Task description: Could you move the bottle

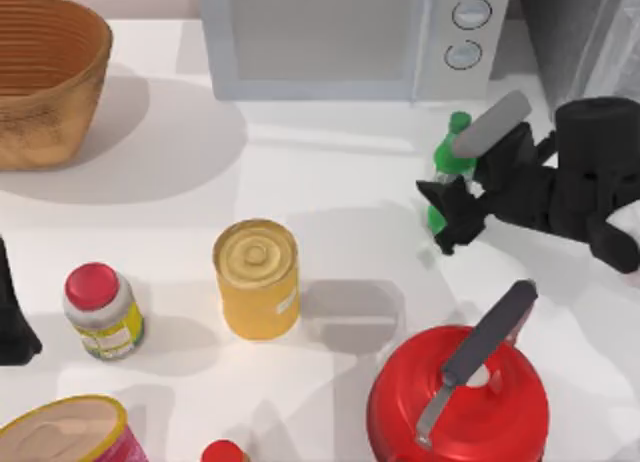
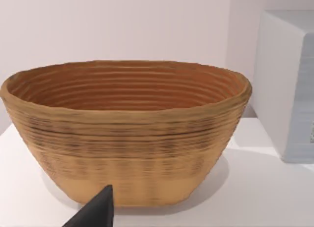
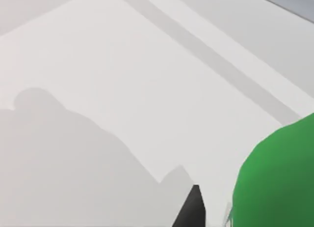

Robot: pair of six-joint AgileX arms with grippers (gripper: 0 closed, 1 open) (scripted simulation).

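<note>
The bottle [image 1: 452, 150] is slim and green with a green cap, and it stands at the table's right side, just in front of the microwave. My right gripper [image 1: 437, 218] reaches in from the right at the bottle's lower body. Its dark fingers are spread on either side, with green showing between them. In the right wrist view the bottle [image 3: 277, 180] bulks close beside one black fingertip [image 3: 193, 207], a thin gap between them. My left arm [image 1: 12, 317] is parked at the left edge.
A microwave [image 1: 340, 37] stands at the back and a woven basket [image 1: 45, 77] at the back left. A yellow can [image 1: 258, 277] is mid-table, with a red-capped jar [image 1: 100, 310] to its left. A red kettle [image 1: 460, 397] sits near the front right, close below my right arm.
</note>
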